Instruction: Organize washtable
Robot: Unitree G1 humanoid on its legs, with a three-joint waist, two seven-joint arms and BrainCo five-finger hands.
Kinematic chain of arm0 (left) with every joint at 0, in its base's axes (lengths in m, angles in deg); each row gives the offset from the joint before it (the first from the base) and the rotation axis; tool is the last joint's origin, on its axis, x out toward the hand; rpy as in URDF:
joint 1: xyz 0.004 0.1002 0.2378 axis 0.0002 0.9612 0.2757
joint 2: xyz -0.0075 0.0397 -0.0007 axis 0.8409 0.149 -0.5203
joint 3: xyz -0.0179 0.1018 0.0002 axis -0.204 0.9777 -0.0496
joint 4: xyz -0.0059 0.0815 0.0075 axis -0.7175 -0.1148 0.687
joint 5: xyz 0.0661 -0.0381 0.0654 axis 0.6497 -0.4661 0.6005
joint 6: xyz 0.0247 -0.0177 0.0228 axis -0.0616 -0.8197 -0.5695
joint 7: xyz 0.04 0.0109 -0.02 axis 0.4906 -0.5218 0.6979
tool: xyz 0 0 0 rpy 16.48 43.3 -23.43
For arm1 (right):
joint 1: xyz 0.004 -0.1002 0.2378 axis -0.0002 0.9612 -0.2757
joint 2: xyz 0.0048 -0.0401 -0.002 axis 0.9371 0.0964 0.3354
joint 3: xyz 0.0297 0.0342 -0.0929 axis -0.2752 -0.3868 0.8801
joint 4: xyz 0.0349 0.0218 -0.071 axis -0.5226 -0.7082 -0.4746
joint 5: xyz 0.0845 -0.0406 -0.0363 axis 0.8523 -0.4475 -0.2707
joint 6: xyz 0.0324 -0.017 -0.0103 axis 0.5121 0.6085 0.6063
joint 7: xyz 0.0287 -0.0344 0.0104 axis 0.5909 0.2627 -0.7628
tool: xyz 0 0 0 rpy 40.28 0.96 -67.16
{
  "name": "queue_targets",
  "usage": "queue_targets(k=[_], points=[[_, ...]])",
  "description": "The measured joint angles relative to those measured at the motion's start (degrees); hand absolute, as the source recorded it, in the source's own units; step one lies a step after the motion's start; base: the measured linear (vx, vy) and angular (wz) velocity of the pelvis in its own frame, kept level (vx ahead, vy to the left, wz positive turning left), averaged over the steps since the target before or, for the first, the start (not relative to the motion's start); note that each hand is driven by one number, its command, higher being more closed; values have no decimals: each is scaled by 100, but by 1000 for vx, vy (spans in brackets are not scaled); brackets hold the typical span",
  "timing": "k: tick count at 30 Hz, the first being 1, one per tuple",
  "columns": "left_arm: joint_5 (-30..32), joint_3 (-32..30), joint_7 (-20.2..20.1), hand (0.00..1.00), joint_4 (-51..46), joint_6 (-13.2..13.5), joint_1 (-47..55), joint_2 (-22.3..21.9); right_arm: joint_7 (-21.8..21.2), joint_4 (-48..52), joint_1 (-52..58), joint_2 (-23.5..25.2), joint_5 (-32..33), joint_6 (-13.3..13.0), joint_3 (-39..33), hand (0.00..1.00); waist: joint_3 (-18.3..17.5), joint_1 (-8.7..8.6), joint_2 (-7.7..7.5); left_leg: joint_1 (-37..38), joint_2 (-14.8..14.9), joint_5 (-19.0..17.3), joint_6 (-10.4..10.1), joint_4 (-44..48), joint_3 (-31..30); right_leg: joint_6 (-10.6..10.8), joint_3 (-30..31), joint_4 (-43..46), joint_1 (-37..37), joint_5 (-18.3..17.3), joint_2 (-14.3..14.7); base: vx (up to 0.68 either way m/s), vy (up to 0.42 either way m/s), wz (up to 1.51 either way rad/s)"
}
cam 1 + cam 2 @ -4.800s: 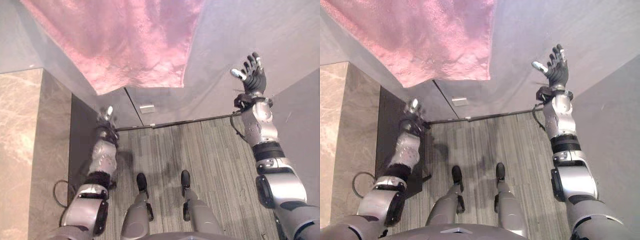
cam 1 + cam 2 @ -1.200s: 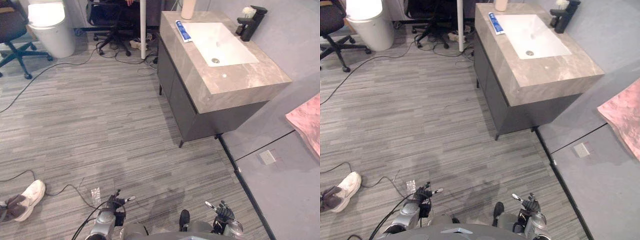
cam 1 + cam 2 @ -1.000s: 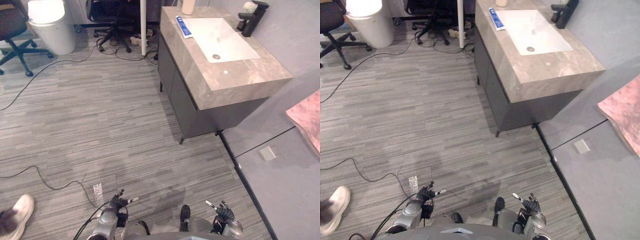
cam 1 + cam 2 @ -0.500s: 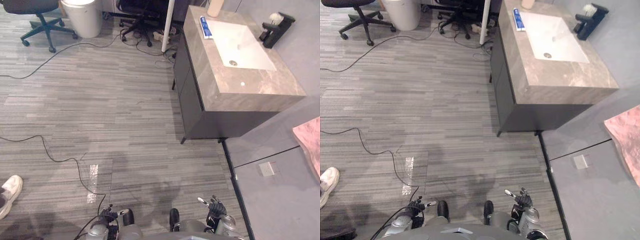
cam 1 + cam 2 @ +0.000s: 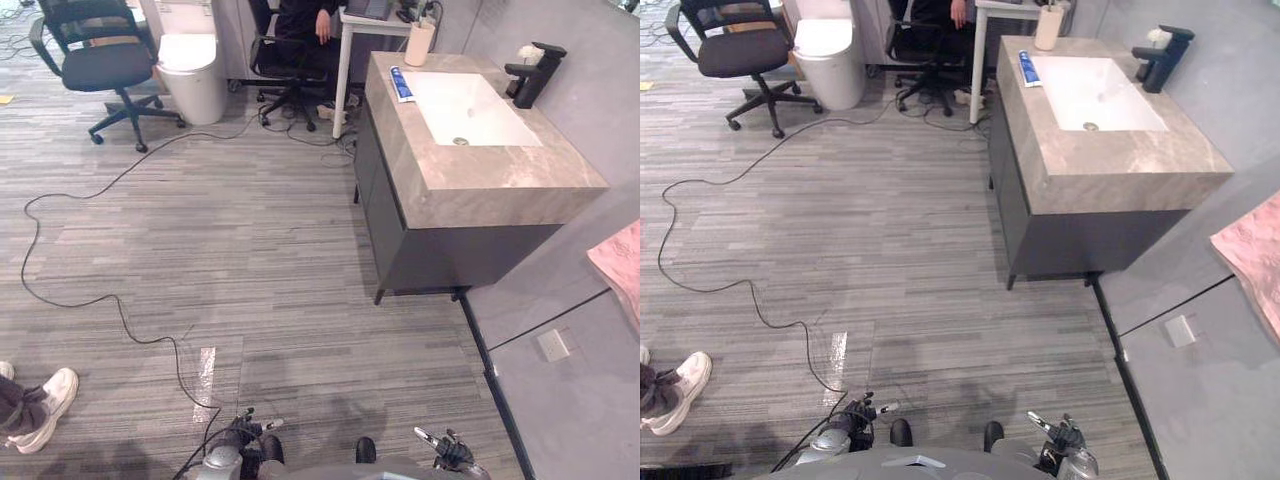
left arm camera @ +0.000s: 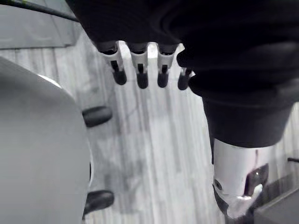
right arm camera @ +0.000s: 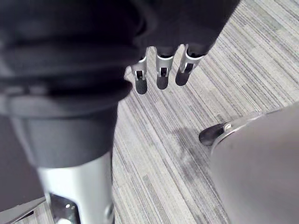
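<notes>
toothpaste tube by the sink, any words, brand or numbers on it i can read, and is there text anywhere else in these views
No text can be read in any view.
Toothpaste tube on the washtable: pale markings on blue, too small to read.
Wall plate low on the grey wall: no print visible.

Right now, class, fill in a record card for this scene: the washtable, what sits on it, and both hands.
washtable: stone top, dark cabinet, by the right wall
sink: white, set in the top
faucet: black, on the sink's wall side
tube: blue and white, lying beside the sink
cup: upright, far edge of the top
towel: pink, at right
left hand: low, open, empty
right hand: low, open, empty
</notes>
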Motion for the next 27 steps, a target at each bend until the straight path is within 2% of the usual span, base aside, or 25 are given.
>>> queue_targets(k=[2, 4, 5, 6, 7, 8, 9, 10, 11, 12, 13, 14, 15, 16, 18, 19, 20, 21, 22, 23, 25, 26, 27], points=[[-58, -5, 1, 0, 3, 0, 21, 14, -5, -6, -1, 9, -2, 32, 8, 0, 9, 11, 15, 55, -29, -47, 36, 0, 57, -4, 63, 8, 19, -5, -29, 63, 53, -11], [-60, -22, 4, 0, -21, -1, 43, 48, -20, -22, -59, 55, 0, 55, 43, 0, 52, 31, -39, -148, -14, -398, 83, 586, 169, -25, 227, 287, -91, -160, -70, 67, 27, -19], [-73, -132, 2, 0, -152, 1, -2, 32, -39, -41, -148, 17, 1, 44, 79, 0, 207, 11, 1, -660, 153, -942, 106, 1774, 130, -32, 243, 530, -172, -303, -47, -13, 3, -4], [-97, -168, 7, 0, -253, 2, 0, -7, -39, -42, -194, -33, 5, 41, 93, 0, 290, 21, 76, -906, 294, -1188, 78, 2298, 111, -51, 231, 676, -200, -381, 26, -6, 36, -3], [-157, -232, 13, 0, -383, 9, 1, -51, -45, -6, -246, -138, 5, 24, 116, 0, 405, 10, 219, -1251, 505, -1519, -2, 3154, 52, -69, 214, 931, -261, -557, 108, 11, 69, 22], [-187, -329, 33, 0, -537, 11, -33, -74, -33, 15, -297, -209, 3, -3, 102, 0, 584, 6, 232, -1696, 586, -1517, -108, 4090, -77, -66, 99, 1246, -296, -772, 39, 15, 80, 46], [-200, -431, 44, 0, -653, 24, -62, -103, -17, 6, -327, -226, 0, -15, 98, 0, 698, 11, 230, -1914, 626, -1441, -233, 4515, -133, -83, 60, 1398, -281, -884, -12, -5, 71, 71], [-288, -510, 98, 0, -788, 60, -199, -107, 40, -5, -361, -280, 0, -15, 99, 0, 865, 40, 160, -2267, 694, -1488, -188, 5088, -147, -96, -58, 1557, -242, -1009, -159, 41, 102, 60], [-332, -503, 135, 0, -767, 46, -212, -68, 86, 0, -344, -295, -2, -17, 46, 0, 861, 64, 240, -2445, 791, -1606, -22, 4981, -44, -31, -83, 1533, -181, -1067, -246, 91, 127, 42], [-356, -497, 148, 0, -748, 48, -211, -53, 95, 5, -338, -297, -2, -19, 20, 0, 881, 71, 220, -2487, 842, -1613, -7, 4757, 9, 22, -92, 1498, -143, -1099, -295, 206, 225, 17], [-377, -483, 165, 0, -723, 43, -213, -40, 121, 13, -356, -293, -3, -23, 24, 0, 914, 69, 285, -2476, 876, -1584, -27, 4126, -59, 124, -91, 1396, -15, -1161, -413, 299, 332, 5], [-387, -506, 164, 0, -714, 47, -204, -37, 127, 25, -370, -303, -2, -27, 25, 0, 926, 53, 332, -2494, 871, -1225, -82, 3542, -142, 259, -88, 1278, 102, -1242, -551, 319, 379, 8], [-381, -506, 176, 0, -702, 43, -212, -16, 134, 20, -367, -313, -2, -27, 33, 0, 907, 41, 359, -2475, 799, -1094, -15, 3536, -37, 336, -66, 1176, 143, -1291, -639, 419, 386, 15], [-381, -507, 225, 0, -664, 51, -208, 3, 117, -20, -384, -300, -20, -24, 115, 0, 849, 62, 280, -2549, 541, -1372, 122, 3568, 75, 305, 33, 1061, 166, -1304, -764, 443, 375, 25], [-383, -714, 282, 0, -648, 59, -198, 70, 117, -140, -426, -277, -73, -25, 84, 0, 813, 105, 227, -2735, 359, -1659, 325, 3807, 123, 292, 204, 1435, 132, -1215, -749, 449, 333, 19], [-382, -849, 292, 0, -579, 20, -167, 101, 117, -183, -431, -274, -122, -13, 76, 0, 761, 203, 146, -2716, 227, -1808, 375, 3885, 187, 275, 198, 1518, 137, -1226, -830, 407, 252, -1], [-382, -958, 296, 0, -532, -6, -59, 83, 116, -173, -436, -272, -176, -19, 67, 0, 735, 182, 139, -2685, 124, -2013, 497, 4013, 246, 361, 251, 1731, 99, -1197, -958, 516, 300, -2], [-386, -1039, 297, 0, -422, -33, 76, 89, 116, -163, -420, -272, -215, -22, 23, 0, 737, 173, 94, -2444, -96, -2259, 610, 4067, 373, 434, 438, 2527, -98, -1232, -1200, 565, 296, -5], [-385, -1051, 290, 0, -384, -74, 169, 67, 92, -129, -404, -274, -171, -29, -14, 0, 751, 195, 54, -2041, -315, -2411, 730, 3948, 572, 336, 734, 4037, -639, -998, -1435, 588, 239, -5], [-387, -982, 291, 0, -385, -83, 271, 67, 72, -72, -405, -327, -148, -34, -3, 0, 762, 152, 60, -1676, -462, -2494, 778, 3808, 635, 249, 822, 5232, -1039, -709, -1462, 538, 166, -13], [-398, -712, 284, 0, -385, -88, 314, 62, 65, 89, -406, -420, -150, -44, 104, 0, 875, 69, 218, -838, -566, -2585, 881, 3366, 643, 184, 707, 6646, -1492, -756, -1142, 508, 120, -17], [-401, -549, 276, 0, -386, -80, 232, 37, 64, 265, -416, -451, -147, -92, 123, 0, 925, -10, 364, -210, -567, -2556, 842, 2800, 698, -26, 509, 6998, -1998, -888, -704, 371, 61, -33], [-406, -521, 279, 0, -387, -70, 180, 33, 57, 321, -417, -464, -141, -106, 126, 0, 942, -50, 409, 8, -565, -2527, 800, 2565, 732, -12, 427, 6957, -2222, -919, -537, 171, -10, -35]])
